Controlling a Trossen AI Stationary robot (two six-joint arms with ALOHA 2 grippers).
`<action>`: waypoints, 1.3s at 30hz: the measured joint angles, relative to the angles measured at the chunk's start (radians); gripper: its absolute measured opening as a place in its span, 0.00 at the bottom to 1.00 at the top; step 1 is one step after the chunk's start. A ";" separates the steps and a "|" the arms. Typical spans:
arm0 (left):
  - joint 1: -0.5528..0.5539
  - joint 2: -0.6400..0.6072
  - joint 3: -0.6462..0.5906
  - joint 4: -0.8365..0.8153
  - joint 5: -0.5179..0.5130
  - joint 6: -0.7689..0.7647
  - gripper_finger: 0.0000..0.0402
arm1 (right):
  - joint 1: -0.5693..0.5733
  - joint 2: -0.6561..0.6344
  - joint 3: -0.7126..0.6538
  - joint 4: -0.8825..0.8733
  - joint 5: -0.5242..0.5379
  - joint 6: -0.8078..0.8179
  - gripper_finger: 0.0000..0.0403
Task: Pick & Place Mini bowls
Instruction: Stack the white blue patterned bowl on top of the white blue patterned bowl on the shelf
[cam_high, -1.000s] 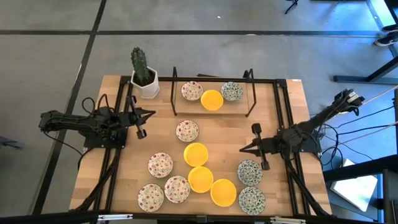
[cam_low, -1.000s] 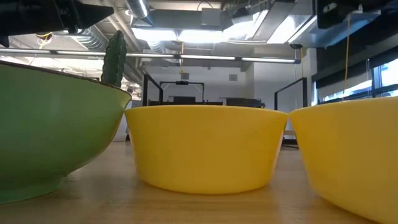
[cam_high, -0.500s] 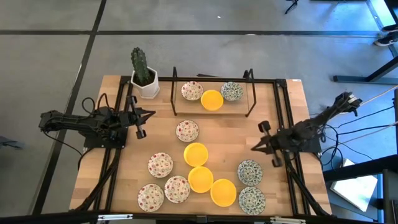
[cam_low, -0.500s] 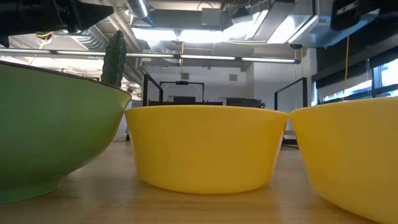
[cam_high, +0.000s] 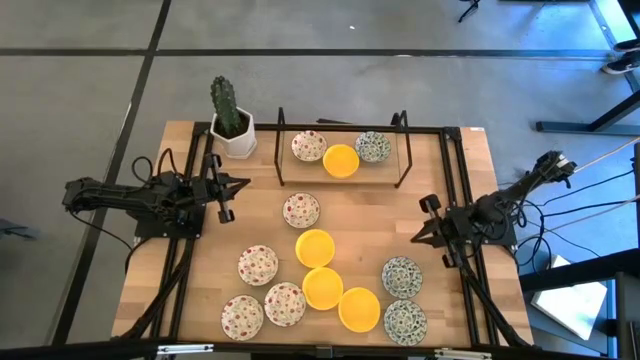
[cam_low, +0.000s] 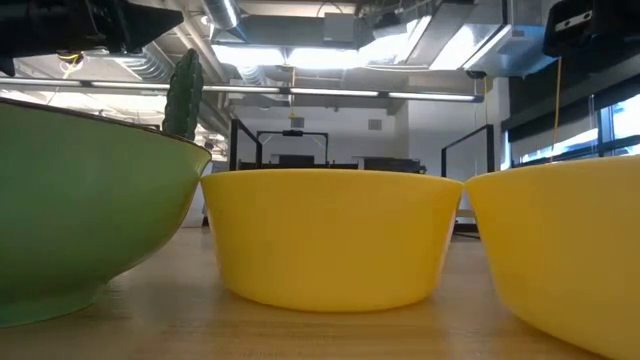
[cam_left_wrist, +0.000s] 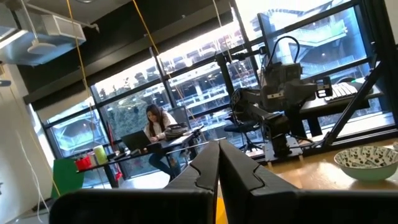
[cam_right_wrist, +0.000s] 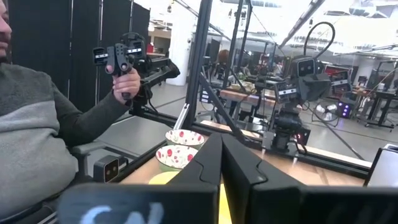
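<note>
Overhead, the left hand (cam_high: 226, 197) hangs over the left side of the wooden table (cam_high: 450, 190), fingers pressed together and holding nothing; its own camera shows the two dark fingers (cam_left_wrist: 205, 171) meeting with no gap. Just behind it, at the table's far left corner, stands a cactus in a white pot (cam_high: 231, 120). Near the front left lie three red-speckled mini bowls (cam_high: 258, 265), set close together, with a fourth red-speckled bowl (cam_high: 301, 210) alone nearer the middle. Down the centre run three yellow mini bowls (cam_high: 315, 247), each touching or nearly touching the next, trailing toward the front edge. At the back, inside a black wire rack (cam_high: 343, 150), sit one red-speckled, one yellow and one blue-green patterned bowl in a row. Toward the front right rest two blue-green patterned mini bowls (cam_high: 401, 277), one behind the other. Farther right, the right hand (cam_high: 432, 230) hovers near the table's right edge, just behind those patterned bowls, also closed on nothing, its fingers (cam_right_wrist: 214, 158) pressed together in its wrist view. Beyond the table, that same view shows a person in a grey sweater (cam_right_wrist: 43, 124) holding up a dark handheld device (cam_right_wrist: 121, 56).
</note>
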 joint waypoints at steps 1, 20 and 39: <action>0.000 0.000 0.000 0.000 0.000 0.000 0.02 | 0.000 0.000 0.000 0.000 0.000 -0.003 0.03; 0.000 0.000 0.000 0.001 -0.001 0.028 0.02 | 0.000 0.004 0.000 -0.092 0.009 0.048 0.03; 0.000 0.000 0.000 0.000 -0.001 0.028 0.02 | 0.005 0.089 0.135 -0.187 0.104 0.125 0.03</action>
